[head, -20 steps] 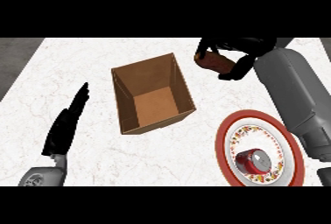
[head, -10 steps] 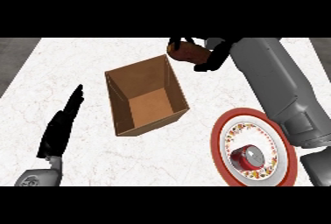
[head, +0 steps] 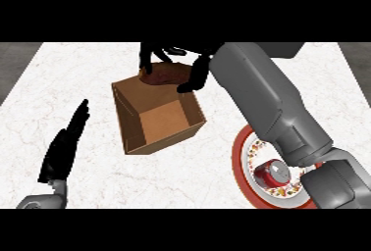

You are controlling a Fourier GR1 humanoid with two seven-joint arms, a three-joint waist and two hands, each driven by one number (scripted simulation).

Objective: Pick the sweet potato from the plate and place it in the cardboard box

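Right hand: your right hand (head: 177, 63) has its fingers and thumb curled round the sweet potato (head: 167, 74), carrying it.
Change in the right hand: over the last second it has swept leftward from the counter's far right, and it now hangs at the far rim of the cardboard box (head: 156, 116).
Sweet potato: it sits in the hand's grasp, above the box's far wall, partly hidden by the fingers; it is not yet inside.
Cardboard box: it stands open-topped near the middle of the counter (head: 217, 162), tilted in view, its floor bare and visible.
What this means: the carry looks nearly done. You likely need only a short move toward the box's middle, then a lowering and release.
Risk: as things stand, the potato overlaps the far wall, so letting go here could land it on the rim or behind the box.
Plate (head: 243, 169): it lies at the right, well apart from the box, partly covered by the right forearm; a small red-and-grey object (head: 274, 171) rests on it.
Left hand: your left hand (head: 65, 147) rests open at the lower left, fingers straight, holding nothing.
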